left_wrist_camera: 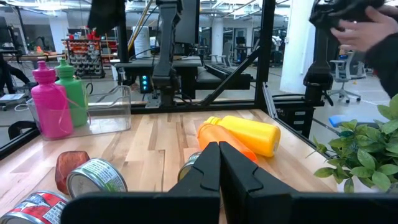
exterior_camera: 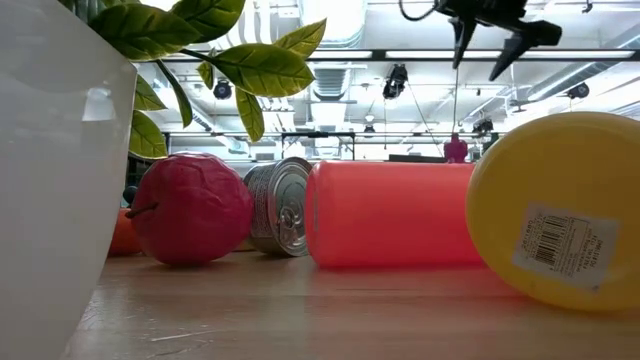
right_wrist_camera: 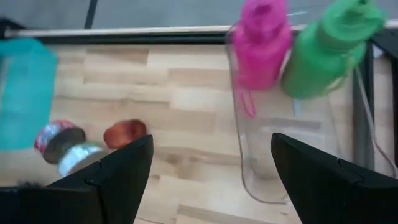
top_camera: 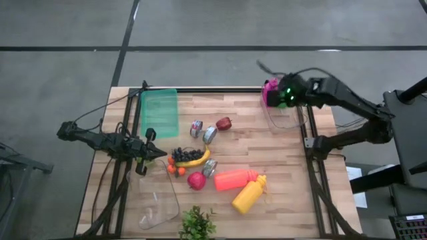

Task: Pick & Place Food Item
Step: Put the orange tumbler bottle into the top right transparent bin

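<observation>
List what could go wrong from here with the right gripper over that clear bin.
1. The right gripper hangs open above the clear bin, close to the pink bottle and green bottle; descending could topple them.
2. The food is clustered: grapes, banana and cans sit close, so a grasp may nudge neighbours.
3. The left gripper, shut, waits near that cluster.

The high view looked straight down from far above on the whole wooden table [top_camera: 287, 167]. The low view stood at the table surface, very close to the yellow bottle [exterior_camera: 560, 215], and faced across it into the room. The left wrist view looked level along the table and saw the same yellow bottle [left_wrist_camera: 249, 134] from farther away. The right wrist view looked steeply down on the pink bottle [right_wrist_camera: 261, 43], which the left wrist view shared [left_wrist_camera: 46, 102].
</observation>
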Robot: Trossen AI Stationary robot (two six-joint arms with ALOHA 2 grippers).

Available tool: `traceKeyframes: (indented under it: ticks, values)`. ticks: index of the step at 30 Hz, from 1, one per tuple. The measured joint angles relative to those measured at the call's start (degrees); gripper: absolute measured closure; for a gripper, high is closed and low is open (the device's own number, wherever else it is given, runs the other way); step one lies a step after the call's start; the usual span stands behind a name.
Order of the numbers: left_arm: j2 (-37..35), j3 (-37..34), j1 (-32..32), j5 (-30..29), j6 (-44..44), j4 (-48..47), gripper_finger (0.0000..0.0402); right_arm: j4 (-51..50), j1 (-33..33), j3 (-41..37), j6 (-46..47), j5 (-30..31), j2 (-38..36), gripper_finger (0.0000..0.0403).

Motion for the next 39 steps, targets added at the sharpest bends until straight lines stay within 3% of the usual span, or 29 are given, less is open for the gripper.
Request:
traceKeyframes:
  ticks: [6,12,16,21,30,39]
  values:
    - [0.0,0.0,0.0,0.0,0.0,0.0,0.0402,6.5,10.9,-4.2,-0.8,4.9,1.9,0.0079]
    - [0.0,0.0,0.0,0.0,0.0,0.0,0.0402,16.9,18.0,-11.8,-10.4,10.0,4.5,0.0079]
    - [0.0,0.0,0.0,0.0,0.0,0.0,0.0402,27.5,20.6,-16.8,-13.5,11.4,5.2,0.0079]
    - [0.0,0.0,0.0,0.0,0.0,0.0,0.0402,42.6,20.6,-22.4,-17.8,20.3,6.0,0.0079]
    - [0.0,0.0,0.0,0.0,0.0,0.0,0.0402,58.7,20.6,-27.5,-37.1,15.5,5.2,0.0079]
    - [0.0,0.0,0.0,0.0,0.0,0.0,0.0402,66.2,22.0,-29.6,-39.9,13.9,4.6,0.0079]
